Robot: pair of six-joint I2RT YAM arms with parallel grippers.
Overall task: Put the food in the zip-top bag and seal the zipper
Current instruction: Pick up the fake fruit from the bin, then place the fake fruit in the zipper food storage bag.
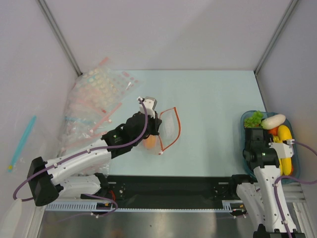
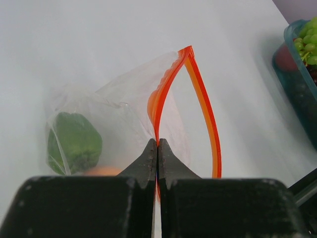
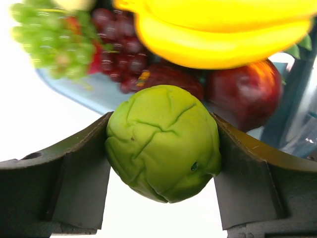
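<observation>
At right edge of counter [image 1: 213, 99]: teal tray [image 1: 246, 121] holding a white radish [image 1: 273, 120], yellow bananas [image 1: 285, 144], a green grape bunch [image 1: 255, 118], and, seen from the right wrist, a purple grape bunch [image 3: 119, 54] and a red apple [image 3: 242, 89]. Right arm [image 1: 267, 168] reaches over the tray and hides much of its left half from above. Far-left corner: heap of dotted clear bags [image 1: 94, 99] with pink strips, well apart from the tray; a light-blue stick [image 1: 22, 144] lies beyond the left wall. Right jaws: spread wide, their inner faces pressed against both sides of a round green cabbage-like piece [image 3: 158, 129], just in front of the bananas and apple; cannot tell whether it is off the tray. Zip-top bag [image 1: 168, 128] lies on the counter left of centre, partly under the left arm's wrist [image 1: 141, 126], mouth facing the tray. Left jaws: fully closed, pinching one lip of the zipper [image 2: 203, 106]. Zipper is red-orange and unsealed; the free lip bows away so the mouth gapes in a tall loop. Bag is clear and wrinkled; a green piece [image 2: 74, 141] and an orange ball [image 2: 101, 171] sit inside at the closed end.
</observation>
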